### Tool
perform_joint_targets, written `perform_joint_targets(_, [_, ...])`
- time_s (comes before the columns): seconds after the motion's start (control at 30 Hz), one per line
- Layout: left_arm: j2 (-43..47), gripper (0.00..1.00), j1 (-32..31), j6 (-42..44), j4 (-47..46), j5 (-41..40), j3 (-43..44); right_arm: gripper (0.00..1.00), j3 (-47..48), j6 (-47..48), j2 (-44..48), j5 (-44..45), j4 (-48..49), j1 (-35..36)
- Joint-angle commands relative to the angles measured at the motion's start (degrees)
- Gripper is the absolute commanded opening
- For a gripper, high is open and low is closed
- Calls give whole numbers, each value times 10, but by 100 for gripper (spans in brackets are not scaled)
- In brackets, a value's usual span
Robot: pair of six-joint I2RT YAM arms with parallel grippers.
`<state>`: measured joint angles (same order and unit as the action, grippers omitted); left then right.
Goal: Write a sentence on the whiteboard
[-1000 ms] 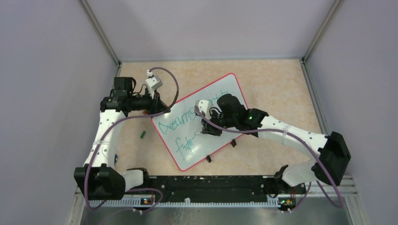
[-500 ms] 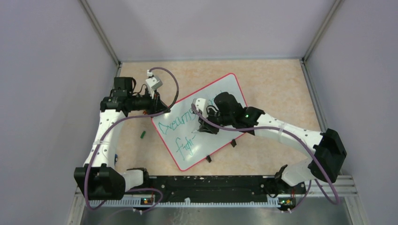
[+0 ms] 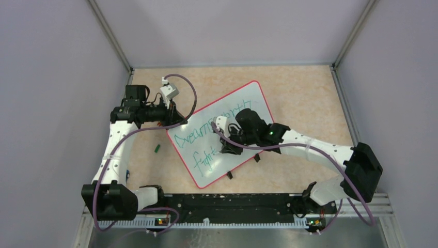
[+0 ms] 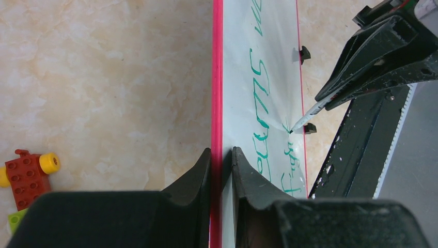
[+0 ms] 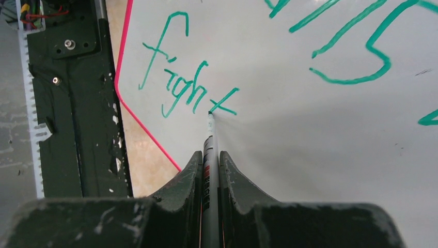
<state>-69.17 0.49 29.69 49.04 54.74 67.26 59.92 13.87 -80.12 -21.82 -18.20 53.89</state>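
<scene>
On the beige marbled desk (image 3: 304,93), the whiteboard (image 3: 214,168) lies askew near the middle. The left gripper (image 4: 221,152) pinches its red rim. The right gripper (image 5: 209,157) clamps a marker (image 5: 209,135), whose tip touches the sentence (image 5: 193,93) just after "fight".

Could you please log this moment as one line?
left claw: shut on whiteboard rim | right claw: shut on marker, tip on whiteboard | sentence: second line reads "fight"
</scene>
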Motion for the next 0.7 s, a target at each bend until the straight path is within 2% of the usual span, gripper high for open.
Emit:
perform_joint_targets(0.0, [1,0,-2,10,-3,3,8,0,-17,1,22,11,19,4])
perform_joint_targets(0.2, [2,0,-2,11,-2,3,7,0,-28,4,31,17,13,5])
perform_joint_targets(0.67, [2,0,-2,11,-2,1,8,0,29,12,40,30,-12,-2])
